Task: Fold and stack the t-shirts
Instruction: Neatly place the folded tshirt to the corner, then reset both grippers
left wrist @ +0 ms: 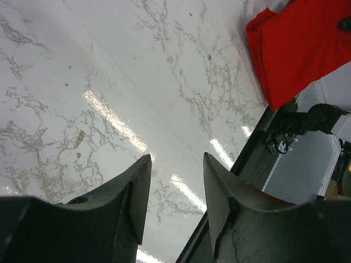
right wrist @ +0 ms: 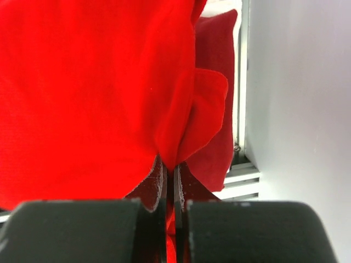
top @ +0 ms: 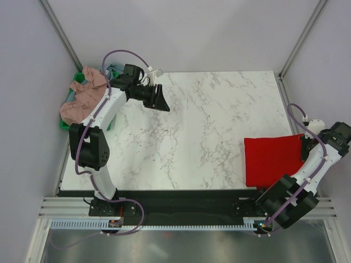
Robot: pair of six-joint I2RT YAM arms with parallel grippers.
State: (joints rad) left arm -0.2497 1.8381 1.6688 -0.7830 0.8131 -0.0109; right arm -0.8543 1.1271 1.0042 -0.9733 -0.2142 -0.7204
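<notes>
A folded bright red t-shirt lies at the table's right edge; it also shows in the left wrist view. My right gripper is shut on that shirt's right edge, and red cloth is pinched between its fingers and fills the right wrist view. A crumpled dusty pink t-shirt and a bit of grey-blue cloth lie in the green bin at the far left. My left gripper is open and empty, hovering above bare marble near the bin.
Grey walls enclose the table on the left, back and right. A black strip and metal rail run along the near edge. The right wall and frame rail stand close beside the red shirt.
</notes>
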